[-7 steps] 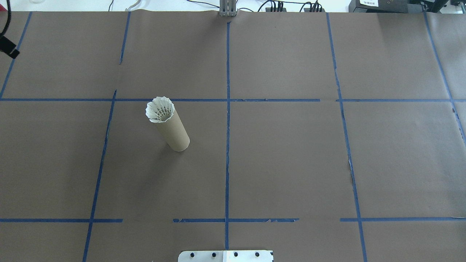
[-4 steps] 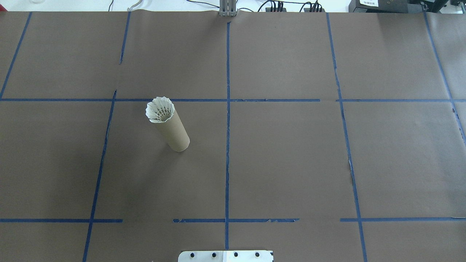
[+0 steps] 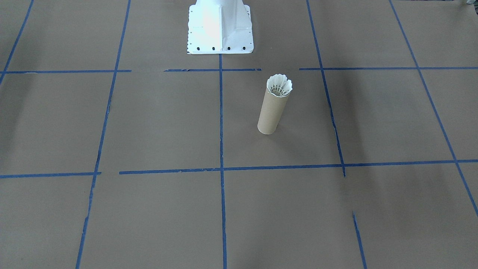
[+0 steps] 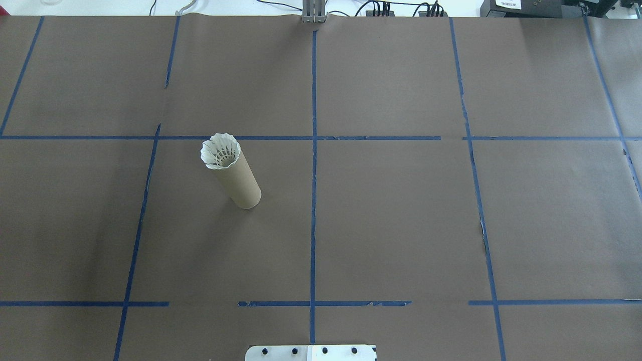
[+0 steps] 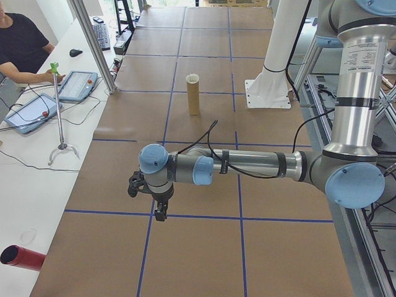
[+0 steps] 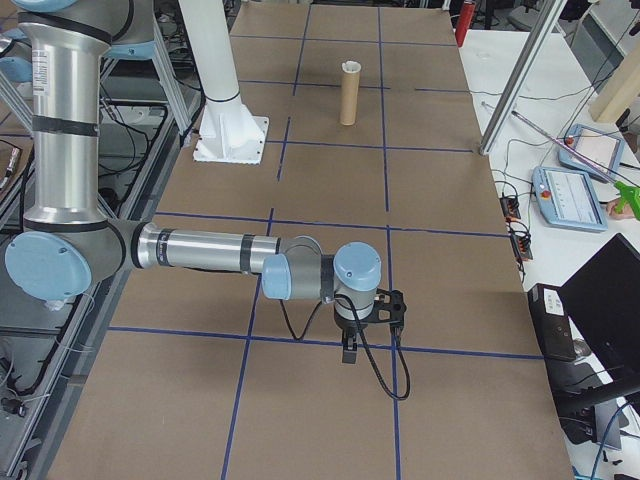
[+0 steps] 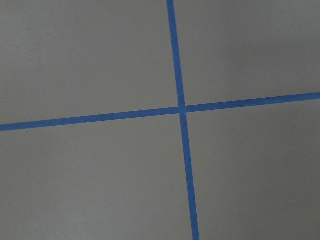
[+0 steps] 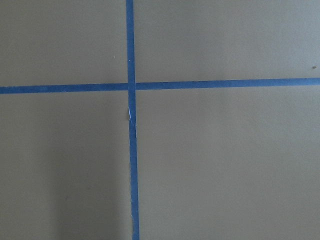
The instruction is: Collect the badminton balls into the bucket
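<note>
Shuttlecock (image 4: 220, 152): sits cork-down in the mouth of the tube, its white feather skirt flaring just above the rim; seen also from across the table (image 3: 279, 85)
Tube (image 4: 239, 181): brown cardboard, standing upright on the table, in the grid square left of the centre tape line in the overhead view; its base rests clear of the tape lines on every side (image 3: 272, 112)
Table (image 4: 401, 225): covered in brown paper, divided into squares by blue tape (image 4: 313, 200)
Left tool (image 5: 154, 197): on the near arm of the left-end view, pointing down over a tape line, well apart from the tube (image 5: 193, 94); whether its jaws are wide or narrow cannot be told
Right tool (image 6: 370, 325): on the near arm of the right-end view, pointing down close to a tape line, well apart from the tube (image 6: 348, 94); jaw state cannot be told
Wrist views: each shows only brown paper and a crossing of blue tape (image 7: 182, 108) (image 8: 130, 86)
Pedestal (image 3: 220, 26): white metal base with bolt holes, beyond the tube as seen from across the table
Person (image 5: 21, 43): in a dark top, at a side desk beyond the table's left edge in the left-end view, beside a tablet (image 5: 77, 85)
</note>
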### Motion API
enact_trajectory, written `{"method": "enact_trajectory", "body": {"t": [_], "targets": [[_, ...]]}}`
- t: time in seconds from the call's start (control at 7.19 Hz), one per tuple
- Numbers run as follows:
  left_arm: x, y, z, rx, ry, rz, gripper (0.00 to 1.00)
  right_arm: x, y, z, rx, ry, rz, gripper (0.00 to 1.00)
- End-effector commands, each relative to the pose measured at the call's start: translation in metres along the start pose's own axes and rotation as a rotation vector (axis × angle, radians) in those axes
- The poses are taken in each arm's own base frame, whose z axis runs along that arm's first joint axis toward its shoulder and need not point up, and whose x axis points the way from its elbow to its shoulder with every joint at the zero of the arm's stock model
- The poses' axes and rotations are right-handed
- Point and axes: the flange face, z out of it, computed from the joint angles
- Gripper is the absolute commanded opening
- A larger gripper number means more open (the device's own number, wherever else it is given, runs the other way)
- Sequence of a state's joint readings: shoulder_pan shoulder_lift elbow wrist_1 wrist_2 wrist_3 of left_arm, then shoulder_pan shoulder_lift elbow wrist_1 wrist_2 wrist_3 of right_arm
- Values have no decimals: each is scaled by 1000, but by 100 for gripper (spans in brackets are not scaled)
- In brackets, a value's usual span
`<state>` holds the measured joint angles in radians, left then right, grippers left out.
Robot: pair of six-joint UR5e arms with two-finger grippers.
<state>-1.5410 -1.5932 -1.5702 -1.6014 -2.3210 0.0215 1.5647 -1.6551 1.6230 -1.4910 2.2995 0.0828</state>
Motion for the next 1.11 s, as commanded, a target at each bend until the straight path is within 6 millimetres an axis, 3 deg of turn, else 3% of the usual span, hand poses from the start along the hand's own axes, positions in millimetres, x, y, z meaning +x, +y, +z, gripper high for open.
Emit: {"method": "enact_trajectory", "body": {"t": [0.0,0.97], "targets": [[-5,2,-2,2,-2,-16,100,0,0,0,0,0,0,100],[-11,7,-4,-36,-5,-73,100,0,0,0,0,0,0,100]]}}
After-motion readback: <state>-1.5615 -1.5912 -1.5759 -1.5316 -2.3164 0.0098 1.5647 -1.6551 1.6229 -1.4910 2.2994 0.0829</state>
